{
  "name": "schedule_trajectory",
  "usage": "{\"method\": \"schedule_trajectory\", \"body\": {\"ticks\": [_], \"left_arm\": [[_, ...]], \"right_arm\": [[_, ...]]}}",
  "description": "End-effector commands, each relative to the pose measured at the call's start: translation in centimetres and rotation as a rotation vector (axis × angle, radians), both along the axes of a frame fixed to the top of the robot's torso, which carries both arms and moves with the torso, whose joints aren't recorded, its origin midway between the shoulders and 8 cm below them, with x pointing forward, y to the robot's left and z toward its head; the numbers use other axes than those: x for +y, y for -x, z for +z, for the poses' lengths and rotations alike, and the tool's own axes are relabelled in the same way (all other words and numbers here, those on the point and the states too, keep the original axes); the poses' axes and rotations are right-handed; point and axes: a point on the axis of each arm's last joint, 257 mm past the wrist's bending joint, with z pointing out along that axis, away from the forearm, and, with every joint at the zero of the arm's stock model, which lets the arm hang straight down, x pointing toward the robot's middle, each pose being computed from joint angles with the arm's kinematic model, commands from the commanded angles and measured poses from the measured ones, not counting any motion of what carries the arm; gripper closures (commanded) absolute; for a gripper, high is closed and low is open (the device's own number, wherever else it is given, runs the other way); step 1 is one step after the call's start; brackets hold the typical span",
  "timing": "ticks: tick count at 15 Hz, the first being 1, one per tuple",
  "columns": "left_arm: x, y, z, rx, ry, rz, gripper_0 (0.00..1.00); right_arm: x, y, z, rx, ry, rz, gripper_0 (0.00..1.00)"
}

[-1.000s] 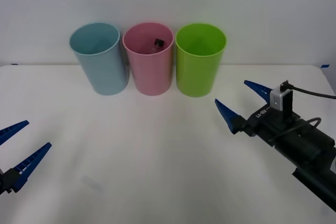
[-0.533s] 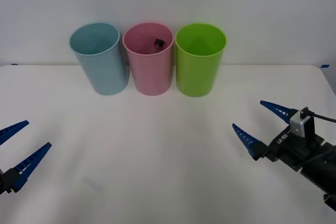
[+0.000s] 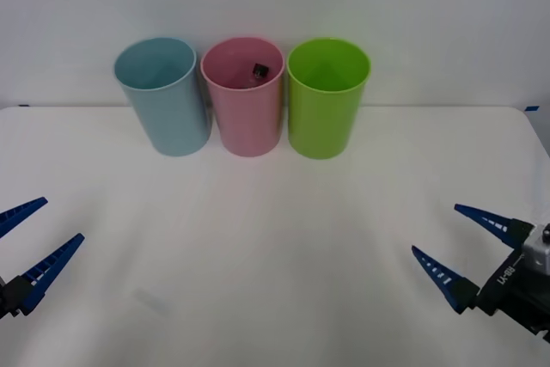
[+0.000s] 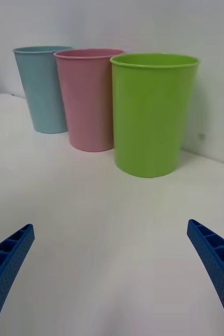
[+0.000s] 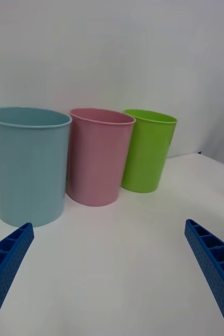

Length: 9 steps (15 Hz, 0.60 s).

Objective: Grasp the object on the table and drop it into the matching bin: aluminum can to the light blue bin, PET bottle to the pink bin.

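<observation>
Both grippers are seen spread wide and empty, well up over the table (image 3: 275, 238). In the front view the right gripper (image 3: 468, 251) is found at about 4 o'clock from the table's middle, near the right edge, its two blue ribbed fingers (image 3: 440, 278) parted and pointed toward the bins. The left gripper (image 3: 30, 242) is found at about 8 o'clock, at the left edge, its fingers parted likewise and nothing held between them.

Three bins are stood upright in a row at 12 o'clock, against the white wall: the light blue bin (image 3: 163, 100) on the left, the pink bin (image 3: 245, 100) in the middle, and a lime green bin (image 3: 325, 100) on the right. Each is set just beside its neighbour.

Inside the pink bin, the black cap of the PET bottle (image 3: 260, 69) is seen just below the rim, toward the far wall; the rest of the bottle is hidden by the bin's wall.

From the right wrist view, the lime green bin (image 4: 152, 113) is seen nearest, with the pink bin (image 4: 88, 97) and the light blue bin (image 4: 42, 86) behind it. From the left wrist view, the light blue bin (image 5: 28, 163) is nearest.
</observation>
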Motion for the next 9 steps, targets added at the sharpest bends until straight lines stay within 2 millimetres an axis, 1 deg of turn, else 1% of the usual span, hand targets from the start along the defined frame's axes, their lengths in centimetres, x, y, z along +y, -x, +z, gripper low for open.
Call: {"method": "schedule_trajectory", "body": {"ticks": [1, 7, 9], "left_arm": [[0.0, 0.0, 0.0, 0.0, 0.0, 0.0, 0.0], [0.0, 0.0, 0.0, 0.0, 0.0, 0.0, 0.0], [0.0, 0.0, 0.0, 0.0, 0.0, 0.0, 0.0]], "right_arm": [[-1.1, 1.5, -0.7, 0.021, 0.003, -0.01, 0.0], [-2.3, 4.9, -2.4, 0.068, 0.017, -0.008, 0.0], [-2.6, 5.6, -2.8, 0.078, 0.011, -0.009, 0.0]]}}
